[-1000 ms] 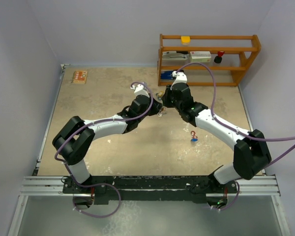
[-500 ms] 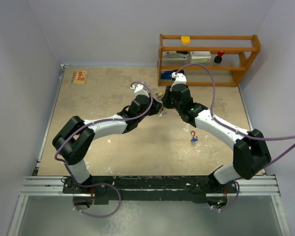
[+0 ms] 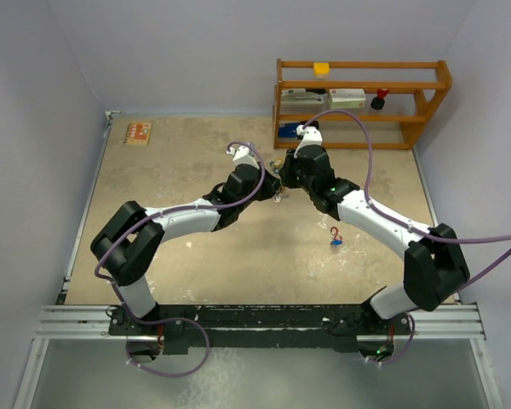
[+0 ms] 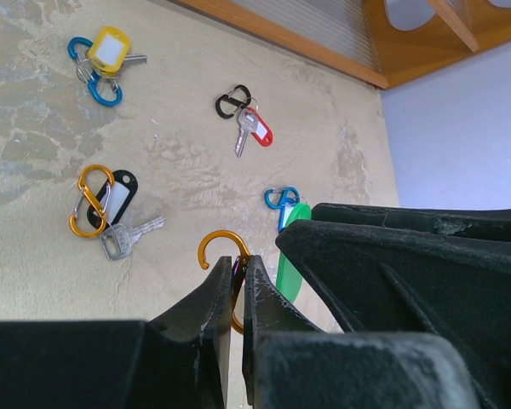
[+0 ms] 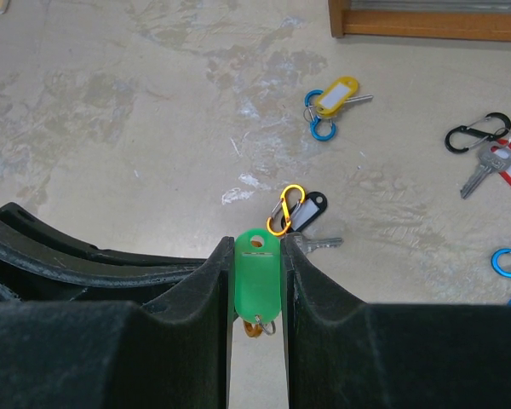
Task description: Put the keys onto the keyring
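While both arms reach in over the beige mottled table (image 3: 179,170), the top view shows the left gripper (image 3: 273,188) and the right gripper (image 3: 286,173) meeting tip to tip near its middle. They are just in front of the wooden shelf rack (image 3: 362,85), and what they hold is too small to tell from up here. A small key with red and blue parts (image 3: 335,237) lies alone beside the right forearm.

From the left wrist, the left gripper's jaws are pressed together on an orange metal carabiner clip (image 4: 222,234), whose hooked top curls out above the fingertips. Just right of it, a green oval plastic key tag (image 4: 291,256) stands against the black body of the right gripper. On the table beyond lie three sets:
- a silver key with a black tag (image 4: 123,234) on an orange clip
- a silver key with a red tag (image 4: 249,128) on a black clip
- a yellow-tagged key (image 4: 108,51) on blue clips

A blue clip (image 4: 281,198) shows just past the green tag.

From the right wrist, the right gripper's jaws stand partly closed, clamping the green oval plastic key tag by its narrow edges. Its hole end points toward the fingertips, and a small ring hangs at its near end. The same key sets lie on the table ahead, well apart from one another.
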